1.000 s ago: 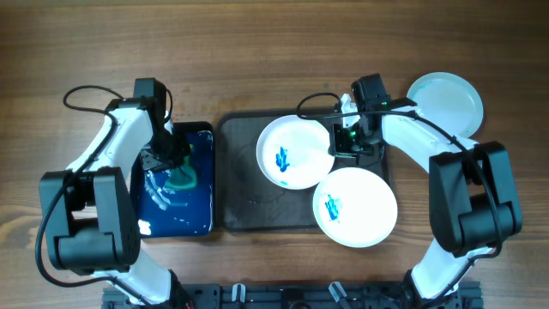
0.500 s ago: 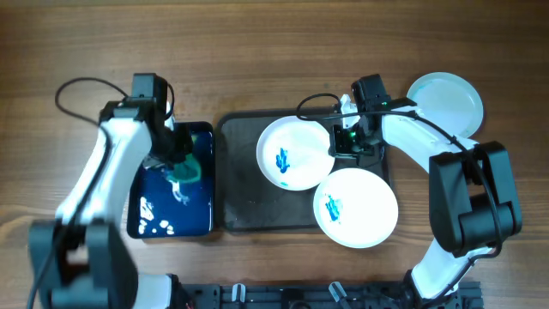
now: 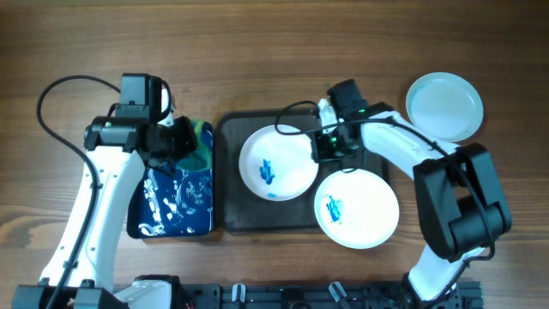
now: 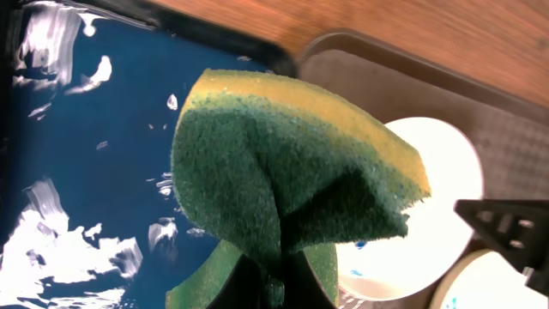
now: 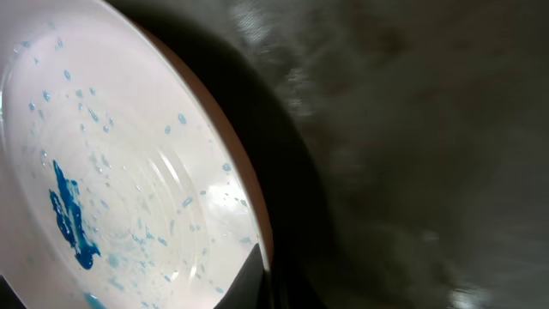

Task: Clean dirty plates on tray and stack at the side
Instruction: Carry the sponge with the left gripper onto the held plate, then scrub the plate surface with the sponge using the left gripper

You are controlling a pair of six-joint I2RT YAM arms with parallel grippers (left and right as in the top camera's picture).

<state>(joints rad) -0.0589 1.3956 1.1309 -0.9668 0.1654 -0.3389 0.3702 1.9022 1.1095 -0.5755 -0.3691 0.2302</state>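
Overhead, the left gripper [image 3: 177,142] pinches the green sponge [image 3: 200,142] over the blue tray [image 3: 184,215], while the right gripper [image 3: 324,146] clamps the rim of a smeared plate [image 3: 276,165] lying left of its fingers on the dark tray [image 3: 226,184]; in the left wrist view the sponge [image 4: 292,180] bulges above closed fingers [image 4: 256,285]; in the right wrist view the plate [image 5: 129,163] spreads up-left from the pinching fingers [image 5: 256,281].

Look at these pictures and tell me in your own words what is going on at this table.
The left gripper holds a green and yellow sponge above the blue tray's right edge. The right gripper is shut on the rim of a smeared plate on the brown tray. A second smeared plate overlaps that tray's corner, and a clean plate sits apart on the table. The sponge is not yet on a plate.
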